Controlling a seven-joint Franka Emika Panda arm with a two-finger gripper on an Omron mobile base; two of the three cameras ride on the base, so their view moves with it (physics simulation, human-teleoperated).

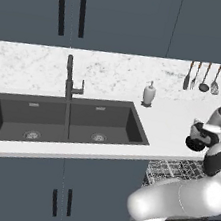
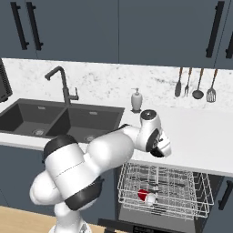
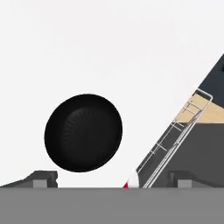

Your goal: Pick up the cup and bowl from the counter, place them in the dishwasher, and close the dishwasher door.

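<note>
Nearest the base cameras, the robot's white arm bulks across the foreground, with its hand out over the front strip of the counter (image 2: 200, 136) to the right of the dark double sink (image 1: 65, 120). Seen along the hand, the gripper (image 3: 111, 179) has its two dark fingertips (image 3: 43, 178) standing wide apart with nothing between them, and the black bowl (image 3: 83, 132) sits on the white worktop just ahead of the gap, nearer the left tip, not touched by either. In the right base view the arm hides the bowl.

Below the counter edge the dishwasher (image 2: 166, 200) stands open, its wire rack (image 2: 164, 186) pulled out past the counter's front. A red and white cup (image 2: 146, 196) lies in the rack near its front left; only a sliver of it shows in the hand view. The dishwasher door (image 2: 136, 226) is down at the bottom of the right base view and mostly cut off.

The worktop to the right of the hand is bare white back to the backsplash, where four utensils (image 2: 195, 84) hang. A soap dispenser (image 2: 136, 100) stands at the far edge just right of the sink, well apart from the hand, and the tall faucet (image 1: 69, 78) rises behind the basin divider.
</note>
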